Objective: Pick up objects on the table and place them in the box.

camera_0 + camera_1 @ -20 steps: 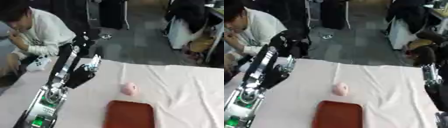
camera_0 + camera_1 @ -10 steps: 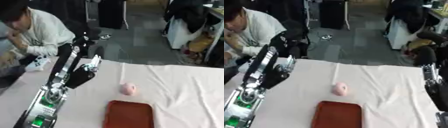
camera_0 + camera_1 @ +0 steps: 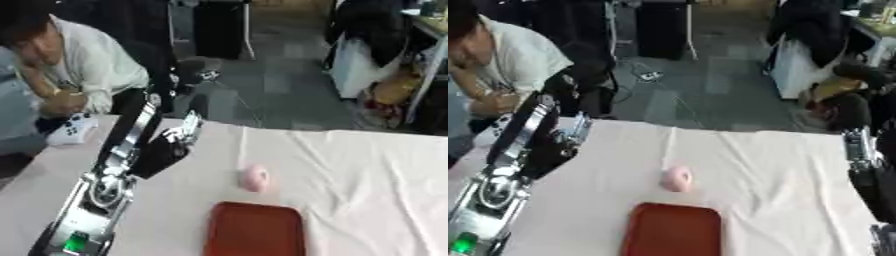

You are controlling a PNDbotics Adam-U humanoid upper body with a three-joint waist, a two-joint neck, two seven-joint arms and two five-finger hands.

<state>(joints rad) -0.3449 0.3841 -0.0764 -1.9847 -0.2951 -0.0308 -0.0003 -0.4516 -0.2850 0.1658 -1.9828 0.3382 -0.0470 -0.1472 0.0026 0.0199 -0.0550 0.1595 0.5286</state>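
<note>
Pink and rounded, one small object (image 3: 254, 178) sits near the middle of our white-clothed desk (image 3: 367, 170), just beyond the far edge of one red box (image 3: 255, 235), which lies by the near edge. We count one object, one box. Our left robot hand (image 3: 173, 142) hangs over the desk's left side, well apart from the object, holding nothing; we cannot tell how its fingers stand. Our right arm (image 3: 864, 165) shows at the right edge, its hand in view.
</note>
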